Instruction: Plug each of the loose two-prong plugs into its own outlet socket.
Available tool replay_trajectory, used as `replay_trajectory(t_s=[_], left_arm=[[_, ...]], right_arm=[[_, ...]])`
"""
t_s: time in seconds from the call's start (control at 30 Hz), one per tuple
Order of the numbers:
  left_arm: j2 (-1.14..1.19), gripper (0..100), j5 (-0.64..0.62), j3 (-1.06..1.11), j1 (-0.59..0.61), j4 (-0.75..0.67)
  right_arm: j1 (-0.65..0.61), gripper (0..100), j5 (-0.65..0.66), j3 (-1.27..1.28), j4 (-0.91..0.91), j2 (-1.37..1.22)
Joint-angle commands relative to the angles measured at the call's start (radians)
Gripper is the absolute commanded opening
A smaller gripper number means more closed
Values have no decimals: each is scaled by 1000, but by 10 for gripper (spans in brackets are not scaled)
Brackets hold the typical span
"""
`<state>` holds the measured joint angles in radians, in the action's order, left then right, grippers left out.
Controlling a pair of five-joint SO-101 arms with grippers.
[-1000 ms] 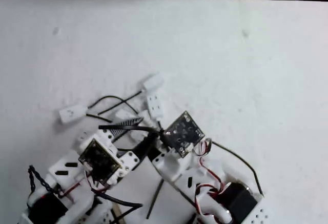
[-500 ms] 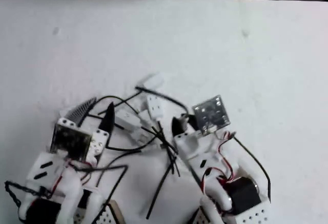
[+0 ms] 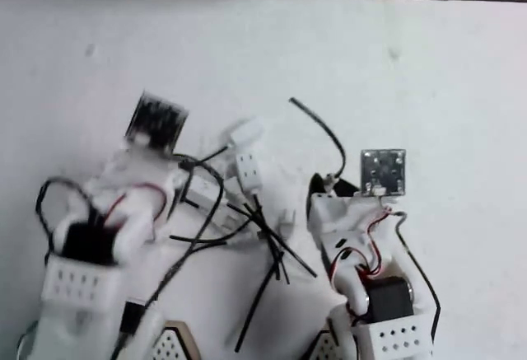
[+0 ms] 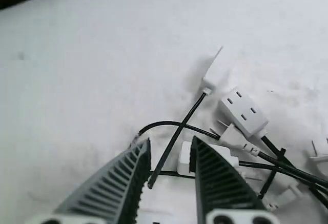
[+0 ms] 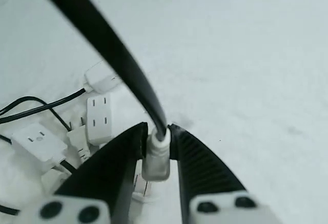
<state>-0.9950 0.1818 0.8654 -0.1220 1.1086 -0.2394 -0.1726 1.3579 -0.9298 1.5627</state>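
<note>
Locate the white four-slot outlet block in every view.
High view: outlet block mid-table, between the two arms.
Left wrist view: outlet block beyond the open jaws, among cords.
Right wrist view: outlet block beyond the jaws gripping a corded plug.
Shared landmark: flat white plug just past it.

I see the outlet socket (image 4: 243,112) as smooth white plastic, faintly glossy; the cord (image 4: 177,137) beside it looks black and rubbery (matt), the table (image 4: 77,55) beneath it matt, finely grainy.
</note>
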Motion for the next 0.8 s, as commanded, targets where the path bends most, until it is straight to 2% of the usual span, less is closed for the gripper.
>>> replay_trajectory(t_s=[0.0, 0.13, 0.37, 0.77], left_arm=[[228, 147, -103, -130, -82, -2], [461, 155, -229, -242, -176, -3], [877, 294, -422, -485, -203, -3], [1420, 301, -499, -829, -208, 5]], right_arm=[[41, 17, -14, -5, 19, 7], [82, 17, -14, -5, 19, 7], [101, 17, -14, 14, 21, 16], [102, 17, -11, 21, 21, 16]])
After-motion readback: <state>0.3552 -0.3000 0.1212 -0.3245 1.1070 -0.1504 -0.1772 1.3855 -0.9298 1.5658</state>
